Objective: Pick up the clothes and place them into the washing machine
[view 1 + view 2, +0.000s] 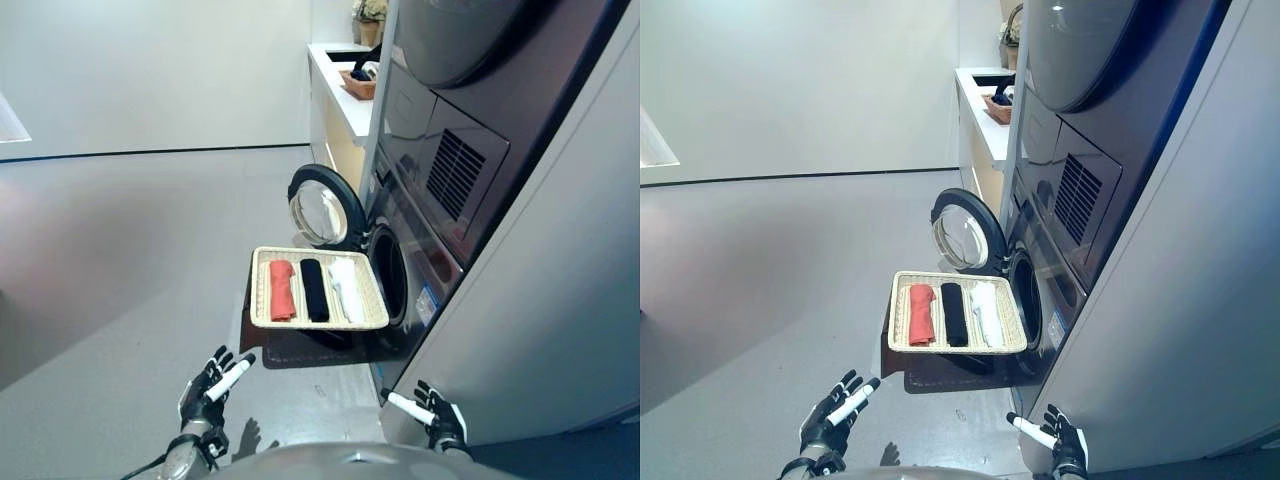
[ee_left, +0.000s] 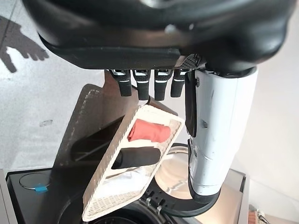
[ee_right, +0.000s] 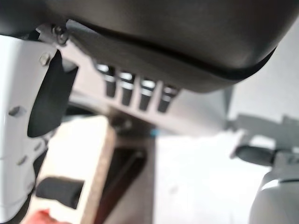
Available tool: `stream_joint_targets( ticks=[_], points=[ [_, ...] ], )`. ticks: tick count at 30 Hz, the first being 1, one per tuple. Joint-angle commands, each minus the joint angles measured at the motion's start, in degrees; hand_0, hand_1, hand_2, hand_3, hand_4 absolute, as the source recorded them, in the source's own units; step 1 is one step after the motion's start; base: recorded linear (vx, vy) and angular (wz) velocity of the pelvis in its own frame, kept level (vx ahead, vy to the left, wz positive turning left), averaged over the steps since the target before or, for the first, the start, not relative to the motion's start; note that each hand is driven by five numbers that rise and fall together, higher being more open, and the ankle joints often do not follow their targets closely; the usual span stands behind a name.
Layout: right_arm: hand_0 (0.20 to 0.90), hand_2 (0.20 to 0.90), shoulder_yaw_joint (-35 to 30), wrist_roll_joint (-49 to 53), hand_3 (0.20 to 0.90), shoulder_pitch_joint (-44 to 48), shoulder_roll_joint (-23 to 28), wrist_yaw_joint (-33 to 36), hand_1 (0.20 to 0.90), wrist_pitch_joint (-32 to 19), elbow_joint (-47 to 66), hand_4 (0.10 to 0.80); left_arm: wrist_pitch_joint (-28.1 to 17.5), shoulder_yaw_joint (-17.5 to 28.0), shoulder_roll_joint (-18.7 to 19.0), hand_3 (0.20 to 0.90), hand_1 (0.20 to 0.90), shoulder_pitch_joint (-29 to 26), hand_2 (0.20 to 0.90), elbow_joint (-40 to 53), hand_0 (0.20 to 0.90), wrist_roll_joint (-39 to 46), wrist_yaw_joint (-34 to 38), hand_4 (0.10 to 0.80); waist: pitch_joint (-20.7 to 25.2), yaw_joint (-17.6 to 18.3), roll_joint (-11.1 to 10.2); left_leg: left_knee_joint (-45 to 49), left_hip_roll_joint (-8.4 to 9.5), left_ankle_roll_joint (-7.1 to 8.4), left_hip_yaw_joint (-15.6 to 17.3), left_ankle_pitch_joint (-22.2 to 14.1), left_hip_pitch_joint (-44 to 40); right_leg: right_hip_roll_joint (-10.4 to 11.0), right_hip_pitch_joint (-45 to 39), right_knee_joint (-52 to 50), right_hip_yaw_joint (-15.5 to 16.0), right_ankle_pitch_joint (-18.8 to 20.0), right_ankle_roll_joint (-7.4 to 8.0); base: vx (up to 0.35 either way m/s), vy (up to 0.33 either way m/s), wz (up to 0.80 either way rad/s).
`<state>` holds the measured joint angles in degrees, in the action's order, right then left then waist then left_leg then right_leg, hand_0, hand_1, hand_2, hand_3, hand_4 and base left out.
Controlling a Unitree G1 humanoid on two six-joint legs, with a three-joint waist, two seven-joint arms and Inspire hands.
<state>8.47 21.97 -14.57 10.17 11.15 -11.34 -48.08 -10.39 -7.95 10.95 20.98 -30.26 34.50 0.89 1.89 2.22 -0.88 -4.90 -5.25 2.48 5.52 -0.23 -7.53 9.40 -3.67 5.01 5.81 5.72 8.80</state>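
clothes: three rolled pieces side by side in wicker tray (image 1: 262, 300): red roll (image 1: 281, 290) at 9 o'clock, black roll (image 1: 313, 289) centre, white roll (image 1: 346, 290) at 3 o'clock, nearest the drum.
tray: on dark stand (image 1: 300, 348), just in front of washing machine (image 1: 420, 250); round door (image 1: 320, 206) swung open at 12 o'clock of tray.
left hand (image 1: 212, 388): low, at 7 o'clock of tray, well apart from it; fingers straight and spread, holding nothing.
right hand (image 1: 436, 416): low, at 5 o'clock of tray, near machine front; fingers relaxed and apart, empty.
step in hand (judged): reach for first roll, nothing grasped yet.
how to do it well: take one roll at a time; white roll looks the shortest carry to drum. Come down from above, close fingers round the roll's middle so it stays bundled, lift clear of tray rim before swinging toward opening.
risk: catching rim could tip tray off stand.
hidden: drum opening (image 1: 392, 275) seen edge-on, inside dark, contents unknown.
unclear: stand's top and how tray sits on it, covered by tray. Items on far bench (image 1: 335, 90) too small to identify.
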Motion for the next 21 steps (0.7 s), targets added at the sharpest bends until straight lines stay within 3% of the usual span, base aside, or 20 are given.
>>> stream_joint_targets(
  ticks=[1, 21],
  points=[
    [0.900, 0.900, -0.90, 1.04, 0.900, 6.62, 1.97, 0.08, 0.900, -5.54, 3.78, 0.800, -5.56, 0.42, 0.94, 0.900, 0.900, -6.04, 0.900, 4.92, 0.900, 0.08, -0.90, 0.800, -0.90, -0.36, -0.61, -0.10, 1.03, 1.46, -2.41, -0.23, 0.07, -1.41, -2.50, -0.01, 1.82, -2.16, 0.03, 0.000, 0.000, 0.00],
    [0.900, 0.900, -0.95, 1.23, 0.900, 6.17, 1.86, 0.33, 0.900, -5.67, 4.30, 0.800, -5.69, 1.17, 0.74, 0.900, 0.900, -6.03, 0.900, 4.08, 0.900, 0.19, 0.03, 0.800, -1.07, -0.32, -0.71, -0.10, 1.09, 1.41, -2.50, -0.30, 0.08, -1.49, -2.31, -0.01, 1.76, -2.15, 0.02, 0.000, 0.000, 0.00]
  ],
)
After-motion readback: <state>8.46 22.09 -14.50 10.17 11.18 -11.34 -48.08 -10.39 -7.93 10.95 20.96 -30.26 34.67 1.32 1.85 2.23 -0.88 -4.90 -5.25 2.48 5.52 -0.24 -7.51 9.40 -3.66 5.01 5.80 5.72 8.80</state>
